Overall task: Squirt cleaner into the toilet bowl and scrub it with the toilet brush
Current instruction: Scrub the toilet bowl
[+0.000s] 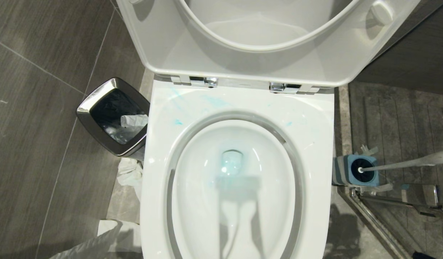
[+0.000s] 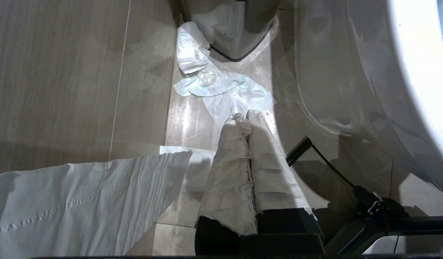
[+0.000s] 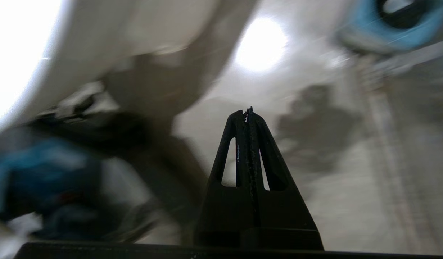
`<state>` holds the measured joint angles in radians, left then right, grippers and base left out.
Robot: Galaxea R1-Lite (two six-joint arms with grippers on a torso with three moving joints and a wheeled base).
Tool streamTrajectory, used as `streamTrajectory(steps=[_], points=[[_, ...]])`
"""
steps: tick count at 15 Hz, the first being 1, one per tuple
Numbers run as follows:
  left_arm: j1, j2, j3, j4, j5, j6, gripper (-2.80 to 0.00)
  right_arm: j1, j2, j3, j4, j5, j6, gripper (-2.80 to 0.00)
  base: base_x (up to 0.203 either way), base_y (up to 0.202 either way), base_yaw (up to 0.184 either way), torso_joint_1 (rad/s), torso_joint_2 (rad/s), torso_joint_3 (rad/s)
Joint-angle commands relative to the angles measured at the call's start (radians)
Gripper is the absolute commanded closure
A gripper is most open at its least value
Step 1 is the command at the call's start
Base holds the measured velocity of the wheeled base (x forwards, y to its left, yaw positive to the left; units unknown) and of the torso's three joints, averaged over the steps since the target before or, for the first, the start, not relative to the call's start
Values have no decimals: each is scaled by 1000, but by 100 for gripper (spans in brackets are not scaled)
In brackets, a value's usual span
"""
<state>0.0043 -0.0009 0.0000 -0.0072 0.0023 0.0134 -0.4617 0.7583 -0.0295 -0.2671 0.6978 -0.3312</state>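
The white toilet bowl (image 1: 325,151) fills the middle of the head view, its seat and lid raised, with turquoise smears on the rim and bluish water at the drain. The toilet brush (image 1: 408,163) stands in its blue-and-grey striped holder (image 1: 354,171) on the floor to the right of the bowl, its white handle leaning right. The cleaner is out of view. My left gripper (image 2: 245,116), its fingers wrapped in white cloth, hangs shut and empty over the floor left of the bowl. My right gripper (image 3: 247,112) is shut and empty, low beside the bowl, with the blue holder (image 3: 390,34) ahead of it.
A steel-rimmed waste bin (image 1: 91,99) with a dark liner stands left of the bowl. Crumpled tissue (image 2: 221,90) lies on the floor below it, and a paper sheet (image 2: 73,205) lies nearer. A glass shower door frame (image 1: 401,199) runs past the brush holder.
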Motion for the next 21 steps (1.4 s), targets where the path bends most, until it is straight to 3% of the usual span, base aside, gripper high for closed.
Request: streamTrajectory(steps=[1, 7, 12, 13, 16, 21], points=[[0, 1, 8, 0, 1, 0, 0, 0, 87, 42, -169, -56, -9, 0, 0, 0, 0, 0, 0, 0], [0, 1, 8, 0, 1, 0, 0, -20, 372, 29, -329, -74, -8, 0, 0, 0, 0, 0, 0, 0], [0, 1, 8, 0, 1, 0, 0, -18, 574, -16, -491, -73, 63, 0, 0, 0, 0, 0, 0, 0], [0, 1, 8, 0, 1, 0, 0, -18, 579, -19, -501, -73, 64, -280, 0, 0, 0, 0, 0, 0], [0, 1, 8, 0, 1, 0, 0, -18, 612, -30, -514, -74, 66, -280, 0, 0, 0, 0, 0, 0], [0, 1, 8, 0, 1, 0, 0, -21, 703, -16, -756, -90, 63, -280, 0, 0, 0, 0, 0, 0]])
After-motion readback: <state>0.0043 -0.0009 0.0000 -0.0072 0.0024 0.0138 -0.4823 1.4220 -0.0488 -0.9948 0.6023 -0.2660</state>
